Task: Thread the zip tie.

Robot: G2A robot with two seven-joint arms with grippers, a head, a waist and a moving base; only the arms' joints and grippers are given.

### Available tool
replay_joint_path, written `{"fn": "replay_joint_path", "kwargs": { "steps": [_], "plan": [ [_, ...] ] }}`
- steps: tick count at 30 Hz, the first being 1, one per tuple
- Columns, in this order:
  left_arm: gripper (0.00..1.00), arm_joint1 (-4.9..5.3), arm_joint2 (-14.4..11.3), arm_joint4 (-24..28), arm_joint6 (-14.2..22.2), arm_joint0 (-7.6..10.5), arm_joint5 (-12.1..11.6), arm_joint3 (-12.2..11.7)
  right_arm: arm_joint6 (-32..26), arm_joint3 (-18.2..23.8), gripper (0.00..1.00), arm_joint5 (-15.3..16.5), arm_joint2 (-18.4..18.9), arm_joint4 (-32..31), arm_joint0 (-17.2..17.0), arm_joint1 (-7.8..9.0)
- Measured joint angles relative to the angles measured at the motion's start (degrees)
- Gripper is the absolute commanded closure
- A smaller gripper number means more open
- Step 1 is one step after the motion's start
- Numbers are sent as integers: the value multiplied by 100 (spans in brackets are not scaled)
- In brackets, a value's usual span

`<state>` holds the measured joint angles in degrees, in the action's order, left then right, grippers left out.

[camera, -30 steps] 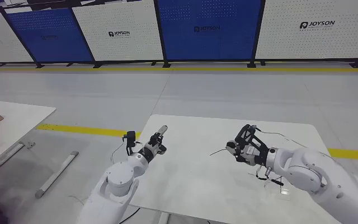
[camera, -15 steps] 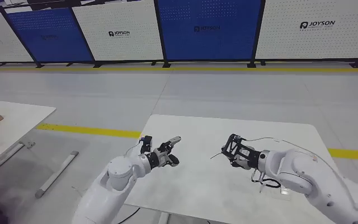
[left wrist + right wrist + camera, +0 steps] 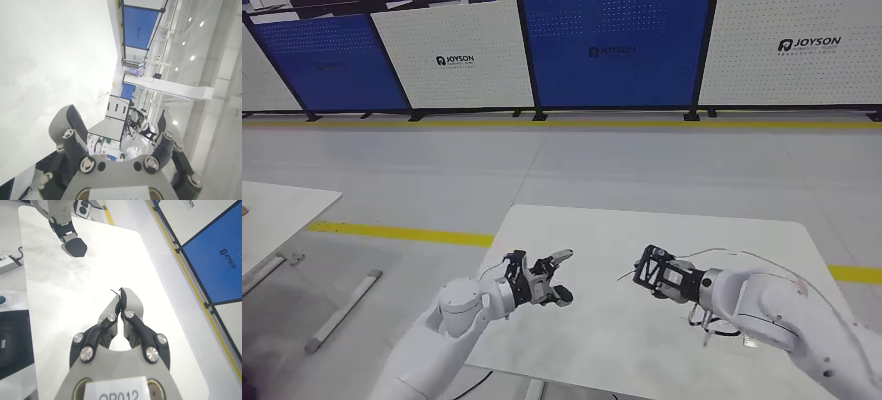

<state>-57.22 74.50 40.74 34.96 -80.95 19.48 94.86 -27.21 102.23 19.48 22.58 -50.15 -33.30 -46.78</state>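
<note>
Above the white, round-cornered table (image 3: pixel 592 340), the right gripper (image 3: pixel 120 296) has its grey fingers clenched on the thin black plastic zip tie (image 3: pixel 113 291). Only a short, slightly curled tip pokes out past the fingertips, and how much of the strap runs back between the pads cannot be told. In the top view that tip (image 3: pixel 626 273) shows as a fine dark strand off the end of the gripper, raised over the middle of the table and pointing toward the other arm. The left gripper (image 3: pixel 560 276) faces it from across a clear gap. Its fingers are spread wide with nothing between them — one black ribbed pad (image 3: pixel 74 246) is turned toward the tie. Both grippers hang above the tabletop, the left one nearer the table's left edge, the two well apart and roughly level with each other.
</note>
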Motion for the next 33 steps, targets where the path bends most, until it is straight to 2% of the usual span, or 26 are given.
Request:
{"fn": "replay_joint_path", "kwargs": {
  "steps": [3,7,8,14,16,18,20,23,25,28,33],
  "plan": [
    [0,130,-402,462,-31,293,0,-188,-55,98,100,0,-116,-197,44,-27],
    [0,326,-1250,1365,-230,888,0,-525,14,110,100,0,-284,-213,133,-65],
    [0,330,-1298,1437,-235,917,0,-534,16,108,100,0,-285,-208,134,-65],
    [0,324,-1225,1327,-225,836,0,-525,13,108,100,0,-280,-209,131,-64],
    [0,317,-1308,1525,-176,803,0,-539,13,108,100,0,-280,-209,131,-64],
    [0,326,-1452,1862,-102,850,0,-594,13,108,100,0,-280,-209,131,-64],
    [0,341,-1614,2191,-197,978,0,-657,13,108,100,0,-280,-209,131,-64],
    [0,368,-2029,2775,-470,1281,0,-764,13,108,100,0,-280,-209,131,-64],
    [0,393,-2344,3152,-725,1562,0,-867,13,108,100,0,-280,-209,131,-64],
    [0,412,-2650,3527,-1243,1928,0,-948,13,108,100,0,-280,-209,131,-64],
    [0,414,-2666,3520,-1309,1964,0,-950,13,108,100,0,-280,-209,131,-64]
  ]
}}
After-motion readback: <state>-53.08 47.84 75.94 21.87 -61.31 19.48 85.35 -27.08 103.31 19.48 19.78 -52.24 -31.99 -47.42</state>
